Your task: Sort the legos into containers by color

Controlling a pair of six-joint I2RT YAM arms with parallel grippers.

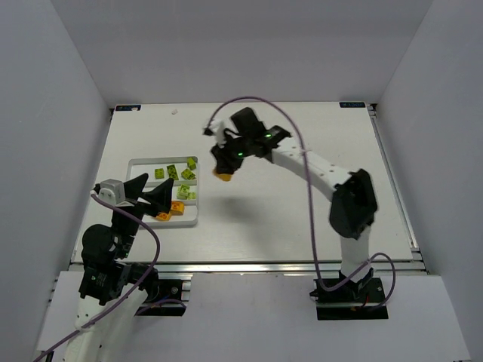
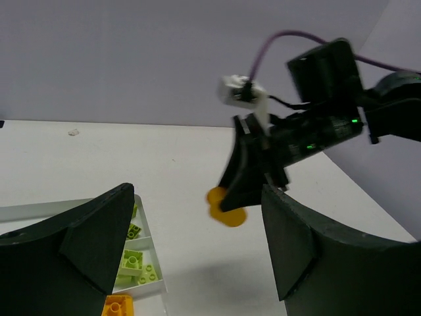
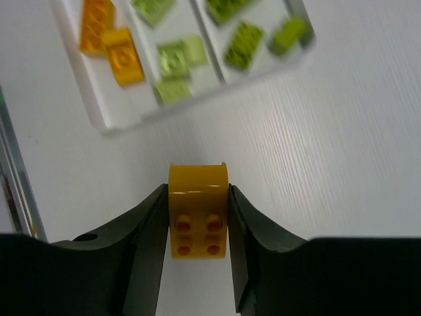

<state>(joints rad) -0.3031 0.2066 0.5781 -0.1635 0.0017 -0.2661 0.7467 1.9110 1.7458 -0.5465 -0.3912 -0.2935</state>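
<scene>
My right gripper (image 1: 223, 172) is shut on an orange-yellow lego (image 3: 198, 209), held in the air just right of the white tray (image 1: 139, 161); the lego also shows in the top view (image 1: 222, 176) and the left wrist view (image 2: 225, 209). The tray (image 3: 108, 117) holds several lime green legos (image 1: 181, 173) in its far compartments and orange legos (image 1: 175, 209) in the near one. My left gripper (image 1: 162, 197) is open and empty, over the tray's near part. In the left wrist view green legos (image 2: 135, 263) and an orange one (image 2: 117, 306) lie between its fingers.
The white table (image 1: 302, 219) stretches right of the tray. A metal rail (image 1: 249, 266) runs along the near edge. Grey walls (image 1: 45, 128) enclose the sides and back. A purple cable (image 1: 302, 143) arcs above the right arm.
</scene>
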